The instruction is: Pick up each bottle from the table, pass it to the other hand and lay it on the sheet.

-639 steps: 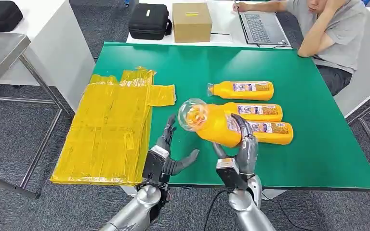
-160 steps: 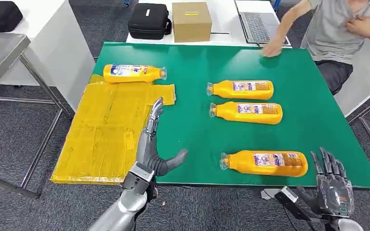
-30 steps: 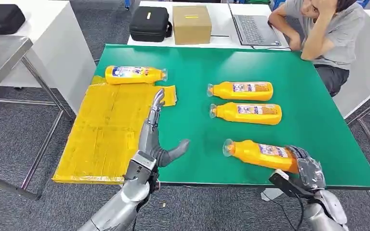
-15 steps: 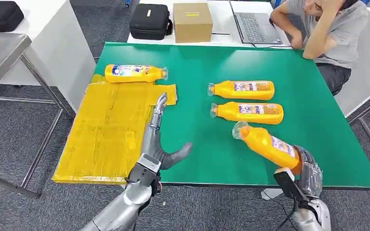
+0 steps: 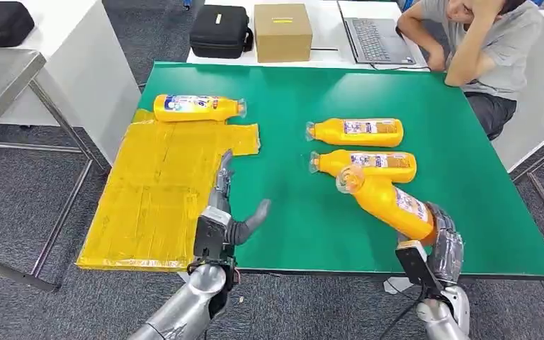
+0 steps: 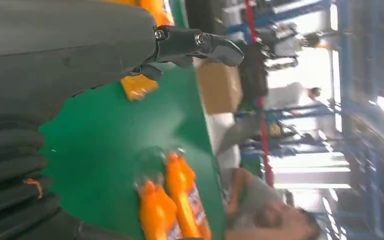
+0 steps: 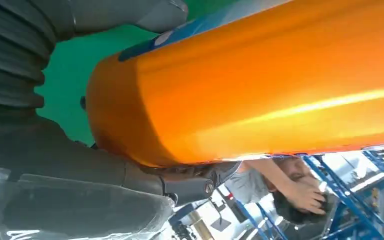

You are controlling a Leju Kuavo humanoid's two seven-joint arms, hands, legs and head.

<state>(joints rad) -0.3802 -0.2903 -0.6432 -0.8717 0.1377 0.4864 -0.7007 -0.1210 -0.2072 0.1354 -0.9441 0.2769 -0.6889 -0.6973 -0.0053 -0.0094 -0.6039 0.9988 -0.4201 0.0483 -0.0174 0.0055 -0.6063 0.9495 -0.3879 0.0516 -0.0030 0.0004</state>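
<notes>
My right hand (image 5: 445, 244) grips the base of an orange bottle (image 5: 386, 200) and holds it tilted above the green table (image 5: 297, 234), its clear cap toward the far left. In the right wrist view the orange bottle (image 7: 260, 85) lies across my right hand (image 7: 80, 165). Two more orange bottles lie side by side on the table, one (image 5: 355, 132) farther and one (image 5: 368, 163) nearer. Another bottle (image 5: 197, 108) lies at the far end of the yellow sheet (image 5: 156, 191). My left hand (image 5: 221, 212) is open, fingers straight, at the sheet's right edge; the left wrist view shows its fingers (image 6: 195, 45) above the table.
A person (image 5: 478, 42) sits at the far right corner beside a laptop (image 5: 375, 35). A cardboard box (image 5: 282, 32) and a black case (image 5: 218, 30) stand behind the table. A white table (image 5: 57, 64) and a steel table (image 5: 0, 85) stand at the left.
My right hand has lifted the nearest bottle off the table and swung its cap up and away toward the two lying bottles. My left hand has drawn back slightly.
</notes>
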